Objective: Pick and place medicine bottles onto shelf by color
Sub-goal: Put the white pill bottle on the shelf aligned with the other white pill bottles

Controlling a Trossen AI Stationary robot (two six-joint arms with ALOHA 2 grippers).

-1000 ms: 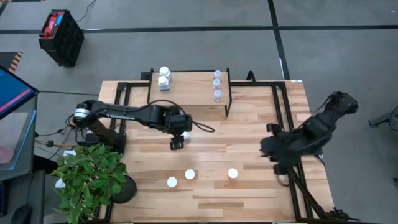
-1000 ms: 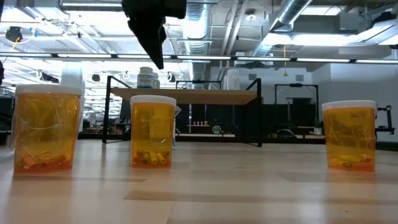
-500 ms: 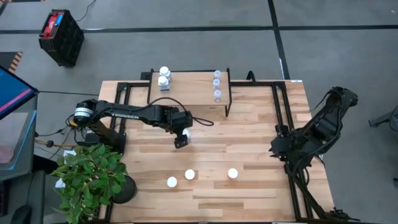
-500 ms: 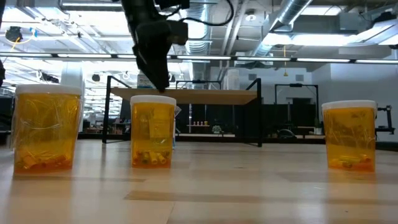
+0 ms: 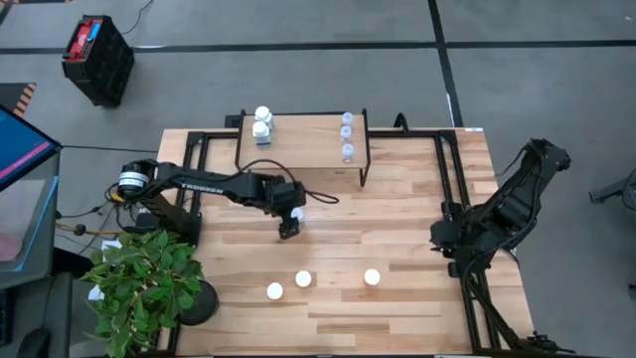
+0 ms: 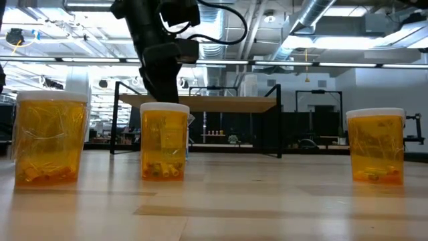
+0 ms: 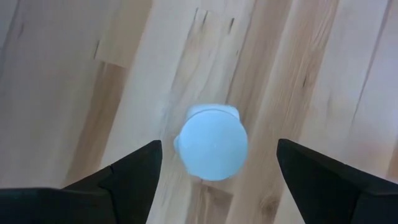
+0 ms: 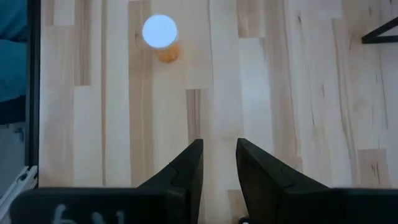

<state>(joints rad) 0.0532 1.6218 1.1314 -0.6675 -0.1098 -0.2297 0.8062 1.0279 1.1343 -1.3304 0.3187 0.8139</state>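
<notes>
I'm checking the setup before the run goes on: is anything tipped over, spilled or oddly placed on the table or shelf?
Nothing stands out. The three orange bottles stand upright on the table, and the bottles on the shelf sit in two tidy groups. The left gripper, open, hangs above a capped bottle.

Slatted wooden table (image 5: 397, 209) carrying a small light-wood shelf (image 5: 303, 139) at its far edge, two white bottles (image 5: 262, 125) sitting on one end — three clear bluish bottles (image 5: 347, 136) lining the other, three white-capped orange bottles (image 5: 303, 280) standing near the front edge.
</notes>
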